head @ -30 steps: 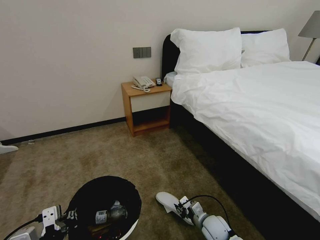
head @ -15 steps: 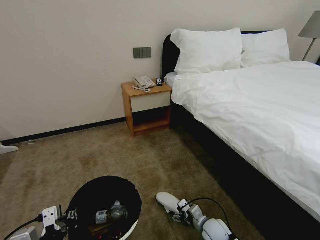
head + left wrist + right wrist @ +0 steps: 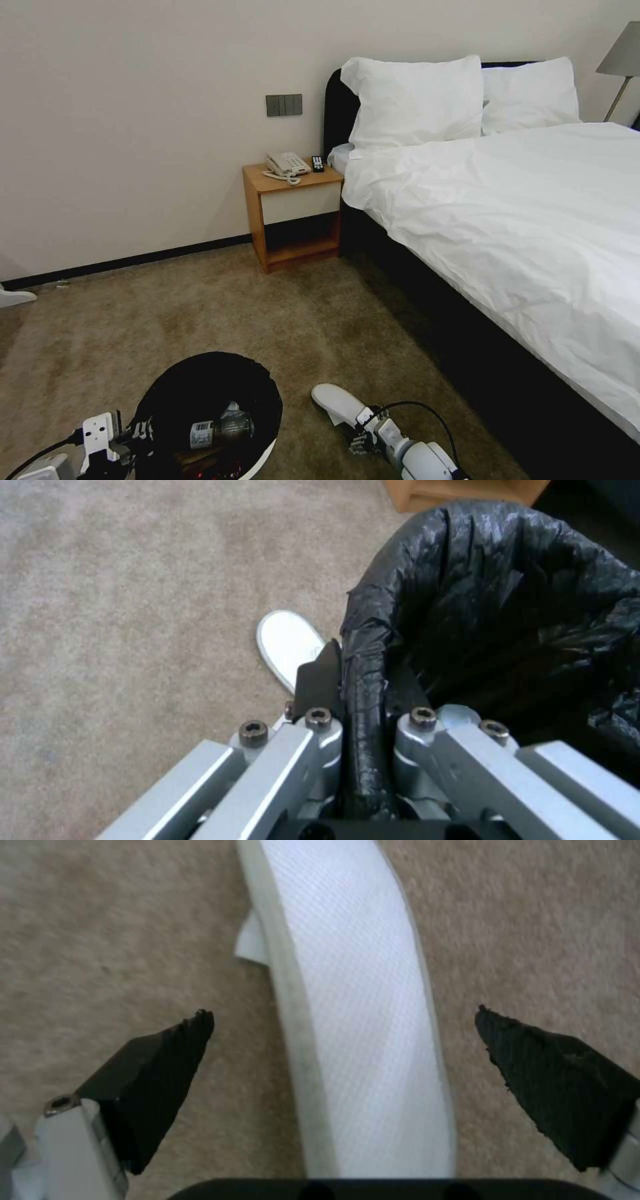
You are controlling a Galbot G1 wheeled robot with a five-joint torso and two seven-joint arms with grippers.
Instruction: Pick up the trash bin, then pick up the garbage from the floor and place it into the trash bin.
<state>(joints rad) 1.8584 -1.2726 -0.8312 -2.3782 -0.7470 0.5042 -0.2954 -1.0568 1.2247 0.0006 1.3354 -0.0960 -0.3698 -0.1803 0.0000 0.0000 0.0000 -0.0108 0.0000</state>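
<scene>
At lower frame, the right end effector (image 3: 343,1040) was spread wide astride the white slipper (image 3: 360,1040); the trash bin (image 3: 493,615) rim was clamped by the left end effector (image 3: 363,700).

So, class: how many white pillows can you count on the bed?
2. One pillow stands against the headboard nearest the nightstand; the other stands beside it, towards the lamp. More could be hidden behind them.

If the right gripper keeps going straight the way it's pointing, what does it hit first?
Most likely the white slipper on the carpet: the right gripper is open and points down at it, one finger on each side. How much gap remains is unclear.
</scene>
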